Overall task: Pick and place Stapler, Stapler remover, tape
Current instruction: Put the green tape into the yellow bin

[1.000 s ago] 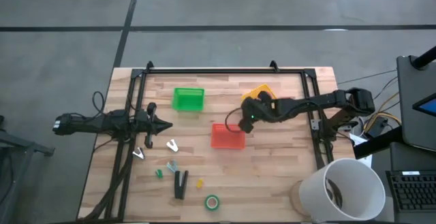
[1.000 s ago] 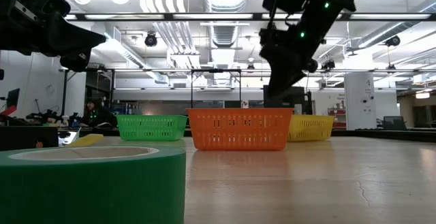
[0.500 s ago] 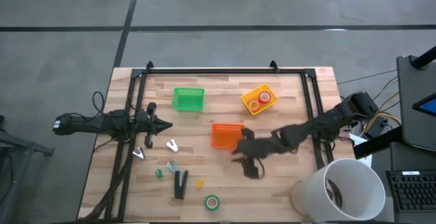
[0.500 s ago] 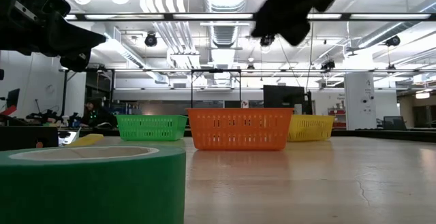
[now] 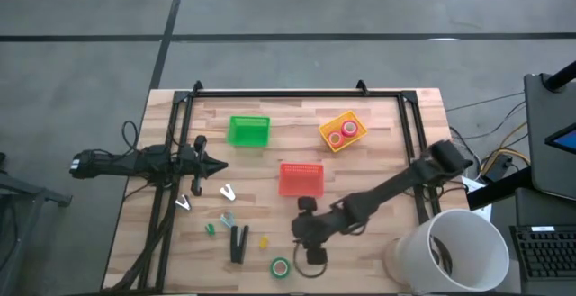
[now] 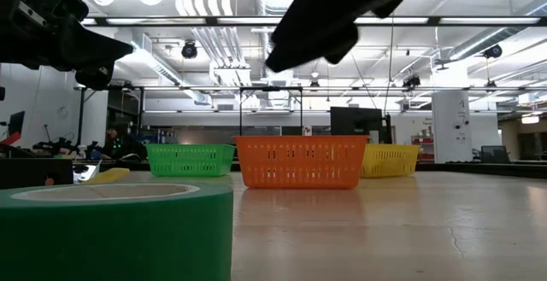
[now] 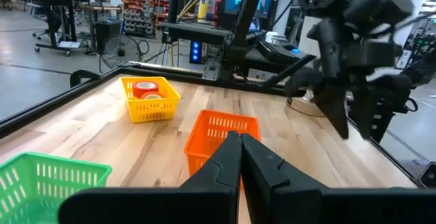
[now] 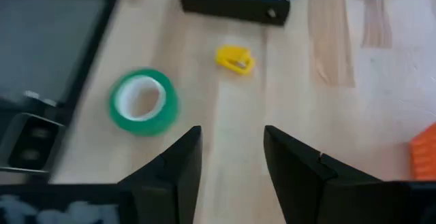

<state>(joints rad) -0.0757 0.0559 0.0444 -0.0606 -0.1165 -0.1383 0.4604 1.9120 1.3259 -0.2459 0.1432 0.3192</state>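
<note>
A green tape roll lies flat near the table's front edge; it also shows in the right wrist view and the low view. The black stapler lies to its left, with a small yellow piece between them. Two red tape rolls lie in the yellow basket. My right gripper is open and empty, above the table just right of the green roll, fingers pointing down. My left gripper is shut and empty at the table's left.
A green basket and an orange basket stand mid-table. Several small staple removers and a small green piece lie left of the stapler. A white bucket stands at the near right corner. A black frame borders the table.
My right gripper has swung from between the yellow and orange baskets toward the table's near edge and left, ending beside the green tape roll. The yellow basket with its two red rolls now shows whole.
</note>
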